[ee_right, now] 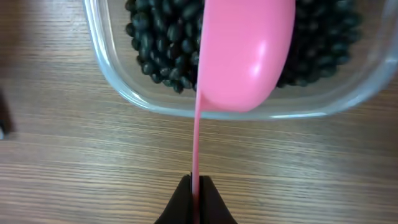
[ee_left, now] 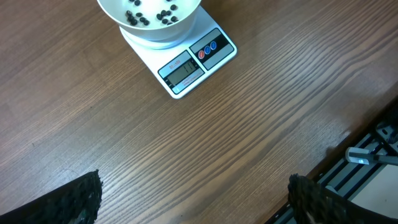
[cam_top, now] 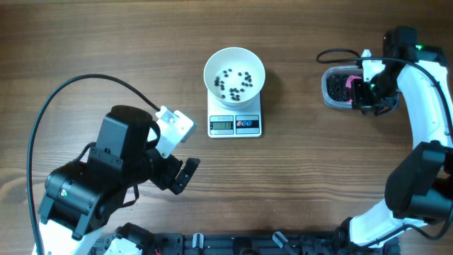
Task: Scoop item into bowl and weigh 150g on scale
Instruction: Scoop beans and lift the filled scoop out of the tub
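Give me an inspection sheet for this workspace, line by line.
Surface: wooden table; no stray beans seen.
Job's things: white bowl sits on the digital scale, a few black beans inside; clear tub at right holds the bean heap.
Clutter: nothing seen.
Grippers: right gripper shut on the handle of the pink spoon, spoon head over the tub; left gripper open, empty, above bare wood.
Cables: black cable loops across the table by the left arm; a second cable hangs above the tub.
Surroundings: dark rail along the table's near edge.
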{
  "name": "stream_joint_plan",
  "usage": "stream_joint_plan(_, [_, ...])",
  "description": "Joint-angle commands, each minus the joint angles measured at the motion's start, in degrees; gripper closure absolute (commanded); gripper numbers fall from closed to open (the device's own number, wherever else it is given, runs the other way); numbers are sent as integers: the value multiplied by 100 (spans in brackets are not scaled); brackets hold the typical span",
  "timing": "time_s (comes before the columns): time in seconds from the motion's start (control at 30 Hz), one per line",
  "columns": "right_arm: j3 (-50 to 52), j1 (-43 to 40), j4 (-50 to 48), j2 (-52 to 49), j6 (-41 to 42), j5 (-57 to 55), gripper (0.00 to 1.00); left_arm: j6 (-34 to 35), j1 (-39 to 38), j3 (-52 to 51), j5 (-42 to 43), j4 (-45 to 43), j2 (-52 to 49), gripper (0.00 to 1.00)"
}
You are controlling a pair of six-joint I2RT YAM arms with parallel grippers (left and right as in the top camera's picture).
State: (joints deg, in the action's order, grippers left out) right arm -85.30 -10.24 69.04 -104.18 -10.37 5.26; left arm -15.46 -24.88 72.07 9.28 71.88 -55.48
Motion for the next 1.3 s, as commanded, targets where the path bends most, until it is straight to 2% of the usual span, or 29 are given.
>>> stream_joint_plan(0.0, [-48,9,35,-468,4,573,96,-81,42,70,-13,-7,31,0])
stream_joint_plan(0.6, [-129,-149,385,-391,155,914,96,-81,42,70,-13,-7,31,0])
stream_joint_plan(1.27, [-149,-1464,203,-391,-166,3541,95,-81,42,70,-13,-7,31,0])
